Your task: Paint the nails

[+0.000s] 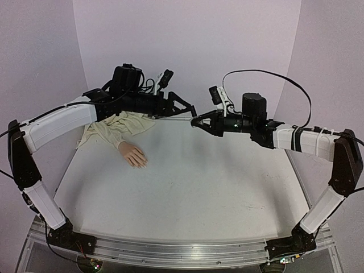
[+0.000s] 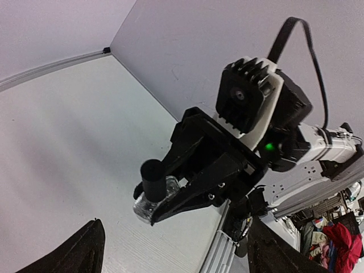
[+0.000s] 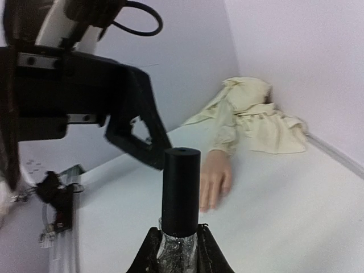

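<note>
From above, the mannequin hand (image 1: 133, 154) lies flat on the table (image 1: 216, 187), left of centre, with its cream sleeve (image 1: 116, 128) bunched toward the back corner. The nails (image 1: 140, 165) at its fingertips point toward the near right and are too small to make out. Well apart from it, the left pincer (image 1: 190, 109) and right pincer (image 1: 196, 121) meet nose to nose above the back of the table. The left wrist view shows the left fingers (image 2: 85, 250) spread wide with nothing between them. It also shows the right pincer clamped on the clear body of a small bottle (image 2: 149, 203), whose black cap (image 2: 152, 177) stands free. The right wrist view shows the same grip, with the hand lying on the table beyond the cap. The hand looks light and stiff and would likely skid under a brush, so it is best steadied at the wrist or sleeve. The glass looks slick and breakable, and the cap is the part to take.
</note>
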Controlling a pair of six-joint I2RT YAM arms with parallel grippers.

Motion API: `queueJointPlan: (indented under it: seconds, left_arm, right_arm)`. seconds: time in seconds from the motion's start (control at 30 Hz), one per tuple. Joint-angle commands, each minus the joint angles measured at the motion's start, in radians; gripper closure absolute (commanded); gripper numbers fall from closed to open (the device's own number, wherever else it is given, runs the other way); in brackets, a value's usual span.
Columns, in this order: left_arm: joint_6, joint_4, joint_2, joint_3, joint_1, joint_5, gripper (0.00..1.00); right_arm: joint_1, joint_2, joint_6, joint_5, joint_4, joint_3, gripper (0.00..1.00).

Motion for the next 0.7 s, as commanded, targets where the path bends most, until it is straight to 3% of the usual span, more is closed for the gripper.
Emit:
queueJointPlan:
  seconds: [0.0,0.13,0.3,0.47,0.6,0.67]
  left_arm:
    - [0.017,0.122,-0.043,0.006,0.008,0.184,0.15]
    - [0.004,0.181,-0.029,0.008,0.007,0.277,0.22]
    - [0.023,0.192,-0.003,0.039,-0.018,0.343,0.39]
    - [0.025,0.192,0.003,0.043,-0.032,0.325,0.61]
    - [0.045,0.19,0.002,0.03,-0.047,0.275,0.7]
    - [0.044,0.189,0.0,0.021,-0.05,0.23,0.82]
  right_arm:
    - [-0.017,-0.031,0.168,-0.551,0.107,0.075,1.0]
    - [-0.016,-0.022,0.218,-0.624,0.134,0.095,1.0]
    - [-0.017,-0.02,0.233,-0.593,0.165,0.102,1.0]
    - [-0.017,-0.004,0.232,-0.558,0.176,0.111,1.0]
    - [-0.017,-0.005,0.21,-0.494,0.176,0.104,1.0]
    - [-0.017,-0.006,0.194,-0.442,0.174,0.098,1.0]
